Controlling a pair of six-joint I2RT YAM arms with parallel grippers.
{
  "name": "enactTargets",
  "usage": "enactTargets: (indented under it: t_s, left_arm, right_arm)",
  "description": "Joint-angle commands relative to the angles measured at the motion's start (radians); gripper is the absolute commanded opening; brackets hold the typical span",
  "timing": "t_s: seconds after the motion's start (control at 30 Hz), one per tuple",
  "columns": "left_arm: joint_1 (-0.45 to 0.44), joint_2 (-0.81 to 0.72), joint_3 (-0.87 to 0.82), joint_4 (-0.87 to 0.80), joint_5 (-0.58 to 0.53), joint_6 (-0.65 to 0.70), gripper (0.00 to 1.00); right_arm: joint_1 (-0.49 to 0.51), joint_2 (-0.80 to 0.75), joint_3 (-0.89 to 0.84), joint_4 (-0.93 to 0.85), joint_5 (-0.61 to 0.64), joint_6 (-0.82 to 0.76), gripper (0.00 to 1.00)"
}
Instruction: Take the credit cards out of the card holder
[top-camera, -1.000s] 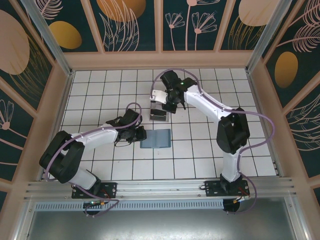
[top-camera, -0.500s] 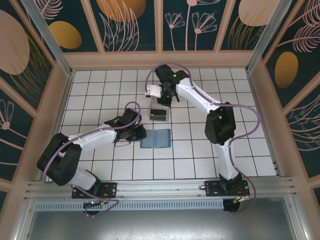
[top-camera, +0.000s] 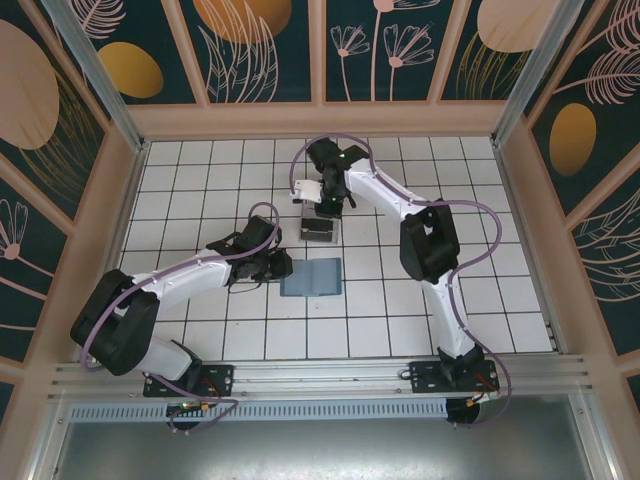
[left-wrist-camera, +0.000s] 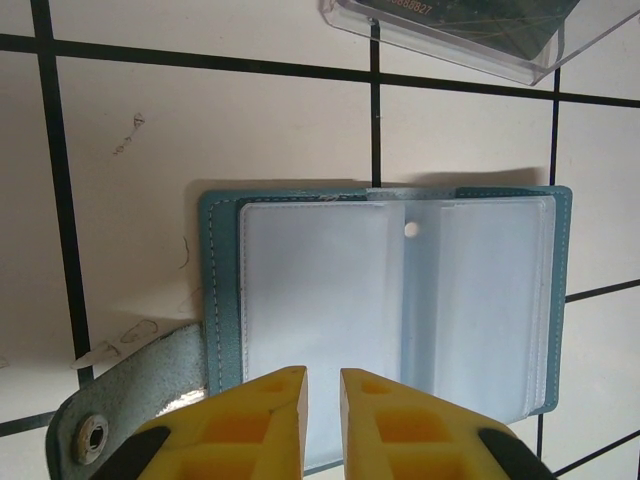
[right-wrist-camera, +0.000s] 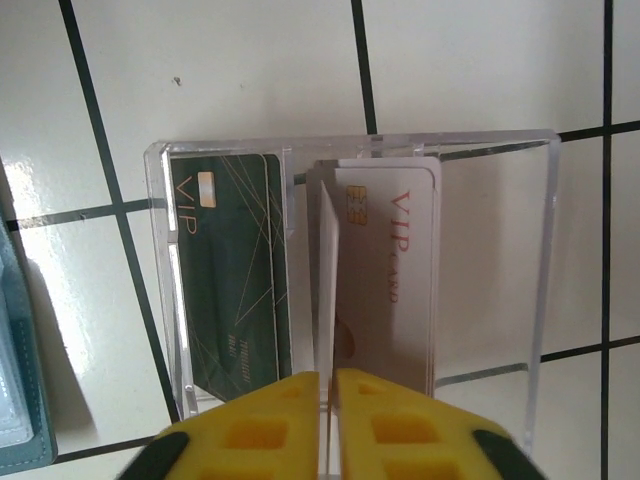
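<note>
Slate-blue card holder (left-wrist-camera: 400, 290) open; L gripper (left-wrist-camera: 322, 385) narrow, R gripper (right-wrist-camera: 327, 385) narrow round upright white card (right-wrist-camera: 326, 290), grip unclear.

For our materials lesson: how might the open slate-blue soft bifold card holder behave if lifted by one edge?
Probably floppy: the slate-blue bifold card holder lies flat along a centre crease, so it may fold or sag. Its glossy clear sleeves look slippery. Likely light, being thin.
</note>
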Motion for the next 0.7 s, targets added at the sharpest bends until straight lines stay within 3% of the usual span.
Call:
enactTargets:
  t_s: [0.0, 0.43, 0.53, 0.6, 0.67]
  left_arm:
    - [0.005, -0.023, -0.009, -0.017, -0.016, -0.014, 0.17]
    - [0.006, -0.055, -0.017, -0.021, -0.051, -0.019, 0.19]
    - [0.007, -0.054, -0.006, -0.028, -0.081, -0.011, 0.28]
    - [0.013, -0.053, 0.004, -0.034, -0.108, -0.004, 0.42]
    - [0.021, -0.053, 0.015, -0.046, -0.146, 0.009, 0.58]
  right_arm:
    - [-0.009, 0.006, 0.03, -0.01, 0.016, 0.001, 0.21]
    - [-0.02, -0.022, 0.023, 0.103, 0.145, 0.044, 0.32]
    - [-0.026, -0.057, -0.004, 0.141, 0.155, 0.063, 0.36]
    - [-0.03, -0.092, -0.043, 0.176, 0.161, 0.076, 0.43]
    - [-0.035, -0.136, -0.103, 0.22, 0.173, 0.093, 0.56]
